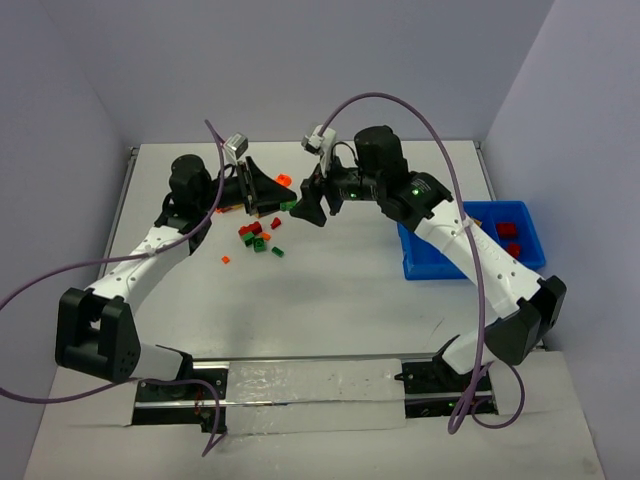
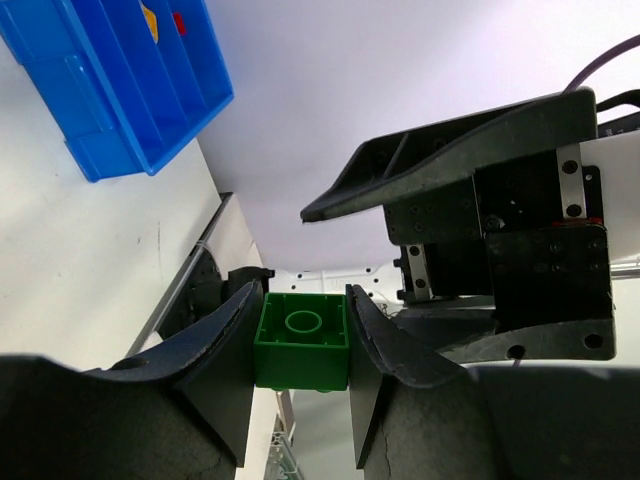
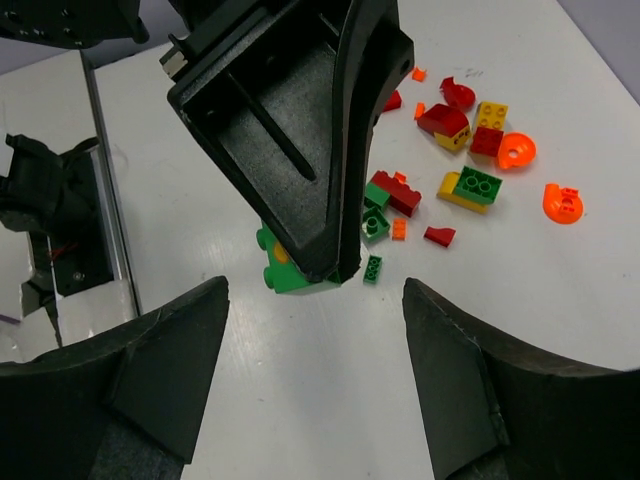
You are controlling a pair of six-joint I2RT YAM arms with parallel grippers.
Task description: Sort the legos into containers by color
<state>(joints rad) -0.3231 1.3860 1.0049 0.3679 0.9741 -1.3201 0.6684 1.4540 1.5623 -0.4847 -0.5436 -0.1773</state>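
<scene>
The left claw (image 2: pixel 303 300) is clamped on a small green plastic brick (image 2: pixel 300 345). One black finger presses each side, and the brick's hollow underside faces the wrist camera. The brick hangs over the white table (image 1: pixel 330 300), just in front of the right claw (image 3: pixel 315 292), whose two black fingers are spread wide with nothing between them.

In the right wrist view the left claw's wedge-shaped finger fills the upper middle. It hides most of the brick, so that only a green edge shows under its tip. In the left wrist view the right arm's black wrist body (image 2: pixel 540 250) blocks most of the right side.

Beside and below both claws lies a scatter of loose plastic bricks (image 3: pixel 398 193) in red, green, yellow and orange, among them round orange pieces (image 3: pixel 517 150). One tiny orange bit (image 1: pixel 226 260) sits apart, toward the left arm.

The shallow bright-blue plastic bin (image 1: pixel 420 262) stands well apart at the table's right edge, beside the right arm. It holds red bricks (image 1: pixel 510 238) and a yellow piece (image 2: pixel 150 20), though I cannot tell which compartments they are in. Purple cables (image 1: pixel 385 96) arch over the arms.
</scene>
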